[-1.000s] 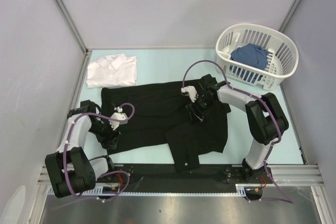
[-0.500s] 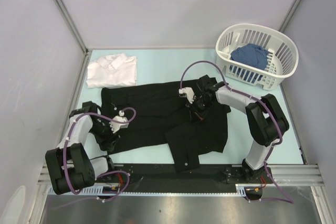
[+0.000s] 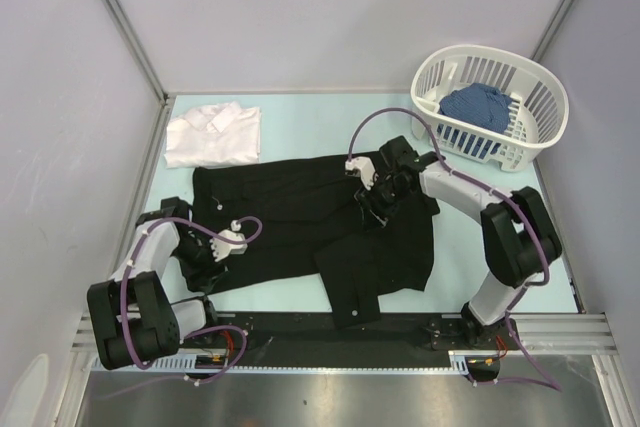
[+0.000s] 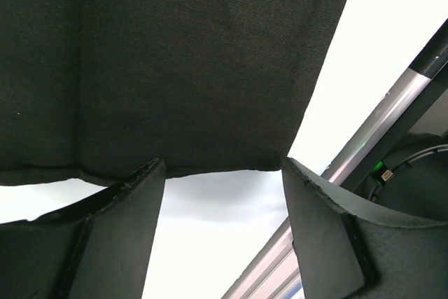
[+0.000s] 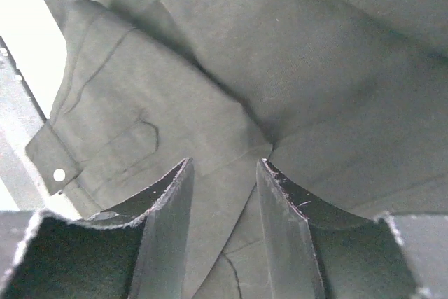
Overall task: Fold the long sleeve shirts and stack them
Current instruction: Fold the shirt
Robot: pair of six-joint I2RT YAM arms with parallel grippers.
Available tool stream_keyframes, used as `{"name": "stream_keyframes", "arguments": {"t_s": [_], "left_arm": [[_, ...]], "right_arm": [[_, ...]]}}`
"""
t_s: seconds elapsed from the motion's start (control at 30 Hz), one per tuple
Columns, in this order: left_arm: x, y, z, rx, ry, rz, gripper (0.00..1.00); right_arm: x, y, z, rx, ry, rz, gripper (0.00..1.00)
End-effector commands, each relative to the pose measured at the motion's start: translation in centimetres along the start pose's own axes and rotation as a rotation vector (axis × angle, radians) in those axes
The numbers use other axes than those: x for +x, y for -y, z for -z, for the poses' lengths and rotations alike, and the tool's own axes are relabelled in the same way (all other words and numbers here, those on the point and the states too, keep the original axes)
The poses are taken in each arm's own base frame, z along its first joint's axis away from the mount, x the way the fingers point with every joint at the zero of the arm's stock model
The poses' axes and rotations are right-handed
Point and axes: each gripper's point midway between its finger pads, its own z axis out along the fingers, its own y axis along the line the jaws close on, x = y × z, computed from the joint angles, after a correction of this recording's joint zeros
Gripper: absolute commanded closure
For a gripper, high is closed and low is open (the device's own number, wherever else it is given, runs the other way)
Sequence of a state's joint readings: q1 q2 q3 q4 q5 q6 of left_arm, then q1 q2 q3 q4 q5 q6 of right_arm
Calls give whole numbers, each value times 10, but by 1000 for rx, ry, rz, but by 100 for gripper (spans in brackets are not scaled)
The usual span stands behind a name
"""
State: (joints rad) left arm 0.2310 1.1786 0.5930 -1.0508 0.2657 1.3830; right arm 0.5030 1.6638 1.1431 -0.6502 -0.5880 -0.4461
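I see black shirt (image 3: 290,212) lying long-axis left-right; left gripper (image 4: 220,173) wide at its near hem; right gripper (image 5: 224,169) narrow, empty, above its sleeve (image 5: 112,117).

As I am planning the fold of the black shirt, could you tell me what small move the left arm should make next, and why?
Probably lower the left gripper a little and close it on the near hem of the black shirt. Its jaws stand open astride that edge with nothing gripped, and the shirt lies flat on the table, a sleeve already folded over its body.
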Motion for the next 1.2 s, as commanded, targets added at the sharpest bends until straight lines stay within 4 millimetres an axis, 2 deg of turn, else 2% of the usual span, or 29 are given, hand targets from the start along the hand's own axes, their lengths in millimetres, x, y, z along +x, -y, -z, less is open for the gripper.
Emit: {"name": "stream_keyframes", "arguments": {"t_s": [0.0,0.27,0.37,0.4,0.5,0.67,0.77,0.93,1.17], "left_arm": [[-8,-9,6,-15,19,-39,26],[-7,-10,6,-46,22,-32,22],[-5,-9,4,-37,9,-34,23],[-5,-9,4,-40,7,-33,23],[-6,-11,3,-40,8,-36,25],[-4,-7,-2,-17,-17,-77,29],[0,0,-6,-13,-46,-149,30],[5,13,-8,28,-71,-222,34],[5,16,-3,58,-88,-337,44]], "right_arm": [[-3,16,-18,-1,-22,4,53],[19,21,-39,-23,-80,9,56],[18,15,-36,-37,-74,11,74],[16,13,-33,-39,-67,13,84],[7,1,-18,-47,-37,28,100],[-6,-15,9,-49,34,37,100],[-8,-19,18,-42,58,32,100],[-10,-21,28,-24,88,22,100],[-9,-21,33,-15,100,10,100]]}}
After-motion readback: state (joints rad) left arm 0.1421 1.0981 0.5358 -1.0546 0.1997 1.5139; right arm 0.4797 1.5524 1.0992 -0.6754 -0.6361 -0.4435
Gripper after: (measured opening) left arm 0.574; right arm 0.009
